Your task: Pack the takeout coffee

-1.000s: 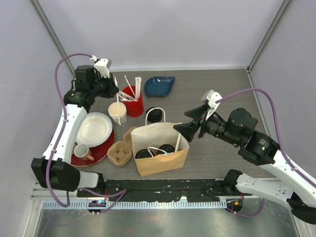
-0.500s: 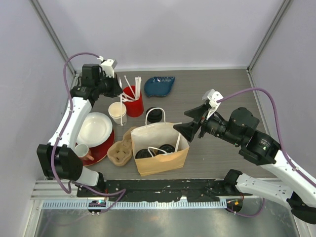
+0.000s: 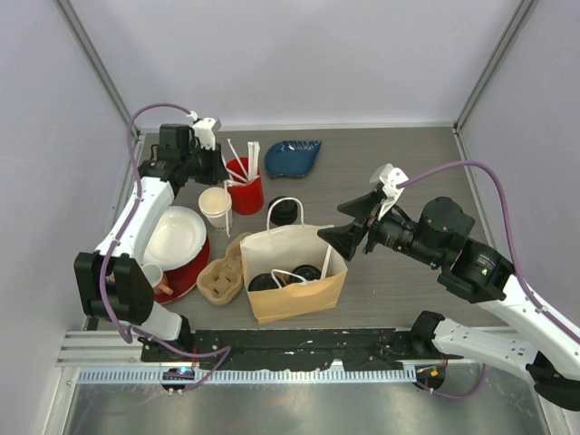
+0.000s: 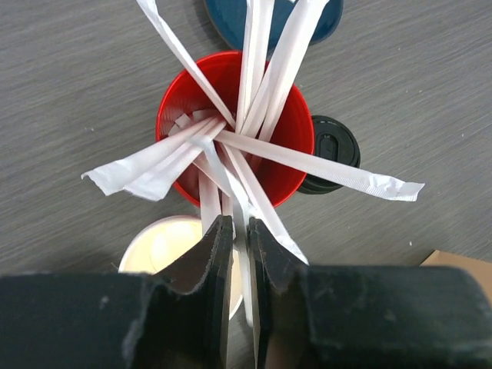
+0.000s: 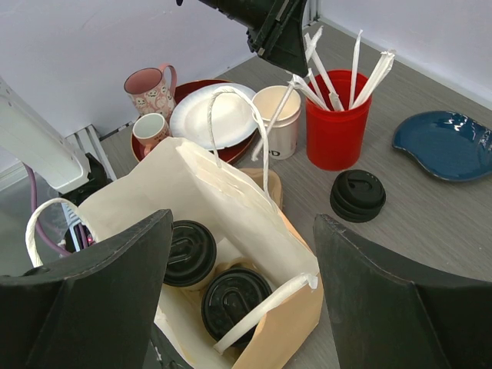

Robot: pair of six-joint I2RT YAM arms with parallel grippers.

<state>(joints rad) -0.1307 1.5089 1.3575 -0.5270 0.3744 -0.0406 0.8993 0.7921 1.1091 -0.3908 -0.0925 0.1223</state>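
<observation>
Right hand (image 3: 335, 225) near two bagged cups (image 5: 190, 252)

I see bright, even light and soft shadows on the worktop (image 3: 381, 163); the left end effector (image 4: 240, 227) blurs close-up, and the blue dish (image 5: 450, 146) glints.

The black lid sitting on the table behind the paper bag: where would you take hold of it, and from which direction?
Its outer rim, from straight above. The black lid lies flat and low, so a sideways approach finds little wall. The paper bag stands close on its near side and the red cup to its far left, so top-down looks safest.
</observation>
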